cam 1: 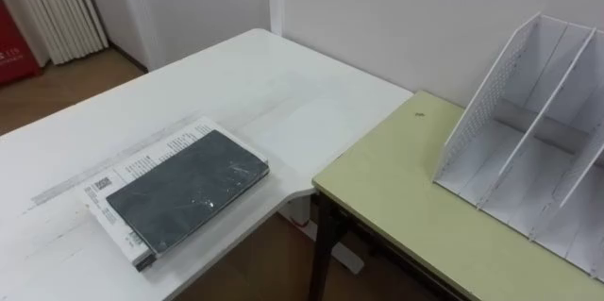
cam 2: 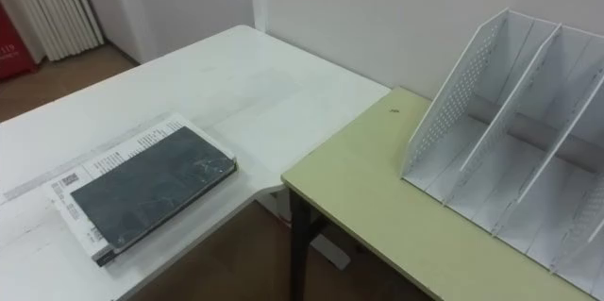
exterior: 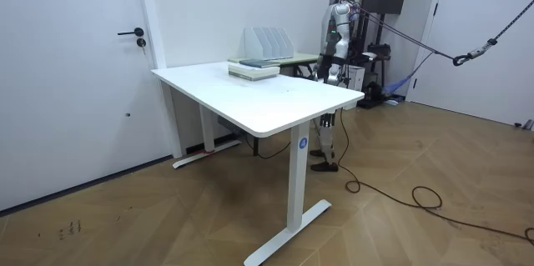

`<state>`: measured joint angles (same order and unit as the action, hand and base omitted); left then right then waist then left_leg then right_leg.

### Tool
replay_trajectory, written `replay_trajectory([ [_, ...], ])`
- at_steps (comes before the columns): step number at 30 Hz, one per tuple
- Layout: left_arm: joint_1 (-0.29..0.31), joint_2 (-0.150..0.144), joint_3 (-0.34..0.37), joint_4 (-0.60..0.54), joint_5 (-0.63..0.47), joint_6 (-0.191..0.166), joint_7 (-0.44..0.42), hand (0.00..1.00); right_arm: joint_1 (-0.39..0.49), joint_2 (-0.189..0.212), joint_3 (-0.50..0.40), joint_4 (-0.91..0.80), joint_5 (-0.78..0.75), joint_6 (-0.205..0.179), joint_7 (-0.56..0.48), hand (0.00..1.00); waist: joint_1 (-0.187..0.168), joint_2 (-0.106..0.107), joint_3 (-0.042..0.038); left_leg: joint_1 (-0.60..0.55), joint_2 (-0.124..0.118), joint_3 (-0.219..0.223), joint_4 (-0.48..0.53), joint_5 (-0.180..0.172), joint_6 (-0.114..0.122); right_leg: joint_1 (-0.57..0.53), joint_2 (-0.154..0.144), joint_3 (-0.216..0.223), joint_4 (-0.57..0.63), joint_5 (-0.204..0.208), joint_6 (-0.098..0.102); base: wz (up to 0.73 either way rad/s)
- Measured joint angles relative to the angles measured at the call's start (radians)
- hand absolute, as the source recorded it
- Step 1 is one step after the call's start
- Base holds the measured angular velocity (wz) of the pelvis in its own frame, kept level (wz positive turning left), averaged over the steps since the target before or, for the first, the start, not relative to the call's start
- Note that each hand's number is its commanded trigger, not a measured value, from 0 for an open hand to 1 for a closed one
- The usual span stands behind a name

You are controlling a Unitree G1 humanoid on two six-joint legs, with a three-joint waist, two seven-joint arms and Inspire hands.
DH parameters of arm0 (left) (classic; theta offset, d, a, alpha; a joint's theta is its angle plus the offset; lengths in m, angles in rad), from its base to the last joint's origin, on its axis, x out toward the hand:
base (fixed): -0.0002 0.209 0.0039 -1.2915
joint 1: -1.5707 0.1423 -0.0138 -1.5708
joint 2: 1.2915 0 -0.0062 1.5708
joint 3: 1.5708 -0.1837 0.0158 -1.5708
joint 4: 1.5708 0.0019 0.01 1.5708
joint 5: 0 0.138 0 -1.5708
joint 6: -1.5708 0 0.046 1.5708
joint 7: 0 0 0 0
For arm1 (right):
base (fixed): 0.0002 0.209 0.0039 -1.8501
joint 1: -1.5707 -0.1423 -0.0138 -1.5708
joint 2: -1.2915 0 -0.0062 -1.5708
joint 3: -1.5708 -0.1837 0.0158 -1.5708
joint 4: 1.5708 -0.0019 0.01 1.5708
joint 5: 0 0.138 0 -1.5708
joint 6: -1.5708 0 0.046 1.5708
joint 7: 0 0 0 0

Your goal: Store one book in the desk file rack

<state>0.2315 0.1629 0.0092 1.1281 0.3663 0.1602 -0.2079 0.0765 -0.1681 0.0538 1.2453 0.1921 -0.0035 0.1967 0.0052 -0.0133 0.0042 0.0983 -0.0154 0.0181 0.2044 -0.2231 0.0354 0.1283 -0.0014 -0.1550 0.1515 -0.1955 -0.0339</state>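
Judging by the room view, cannot tell whether the hands [exterior: 332, 72] are released, clenched or grasping anything: too small there, low by the body, at the far side of the two surfaces. Seem to hang well apart from the dark book [cam 1: 189, 186], though.

Moving outward, find that book lying flat on the white surface [cam 1: 236, 75], close to its near edge. Sits on a slightly larger white printed volume [cam 1: 142, 155], cover to cover. Looks like a stiff, fairly thick block with some weight, unlikely to flop or bend when raised by one side. Shows a sheen on the cover, so probably slick, and likely to skate over the lower volume if merely pushed.

Best taken along a long edge, pinched top and bottom near the middle so as not to swing. Take care to part it from the volume beneath and bring away one book alone. Could also be slid toward the surface's edge to free its underside first.

Looking further out, to the robot's right, find the white file rack [cam 1: 528, 141] on the green surface [cam 1: 396, 197], just beside the white one. Has upright dividers, a perforated end wall and empty compartments. Calls for turning the book on edge before entering between two dividers.
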Motion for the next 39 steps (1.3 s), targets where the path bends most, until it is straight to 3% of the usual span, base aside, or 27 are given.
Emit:
replay_trajectory([
  [19,-0.009,0.000,-0.003,-0.001,0.006,-0.009,0.011,0.00,0.001,0.003,0.000,0.007,-0.001,-0.017,-0.012,0.00,-0.004,-0.009,-0.0007,0.001,0.000,0.002,-0.003,0.000,0.000,0.000,0.000,0.003,-0.001,0.000,0.000,0.00],
  [24,-0.023,0.001,-0.014,-0.002,0.093,-0.010,0.017,0.00,0.002,0.003,0.001,0.007,-0.002,-0.020,-0.012,0.00,-0.004,-0.013,-0.0001,0.002,0.000,0.002,-0.001,0.000,0.000,0.000,0.000,0.005,-0.001,0.000,0.000,0.00],
  [28,-0.045,0.001,-0.070,-0.014,0.214,-0.016,0.021,0.00,0.000,0.008,0.005,0.007,-0.002,-0.021,-0.036,0.00,-0.005,-0.015,-0.0002,0.001,0.000,0.002,0.003,0.000,0.000,0.000,0.000,0.005,0.001,0.000,0.000,0.00],
  [34,-0.055,0.003,-0.093,-0.155,0.407,-0.022,0.046,0.00,-0.006,0.008,0.005,0.007,-0.009,-0.027,-0.051,0.00,-0.033,-0.015,0.0005,0.000,0.000,0.002,0.001,0.000,0.000,-0.001,0.001,0.005,0.001,0.000,0.000,0.00],
  [39,-0.108,0.001,-0.158,-0.201,0.511,-0.043,0.069,0.00,-0.011,0.008,0.005,0.007,-0.032,-0.037,-0.055,0.00,-0.046,-0.015,0.0013,0.000,-0.007,0.009,-0.005,0.000,0.000,-0.006,0.002,0.012,0.001,0.000,0.000,-0.03],
])
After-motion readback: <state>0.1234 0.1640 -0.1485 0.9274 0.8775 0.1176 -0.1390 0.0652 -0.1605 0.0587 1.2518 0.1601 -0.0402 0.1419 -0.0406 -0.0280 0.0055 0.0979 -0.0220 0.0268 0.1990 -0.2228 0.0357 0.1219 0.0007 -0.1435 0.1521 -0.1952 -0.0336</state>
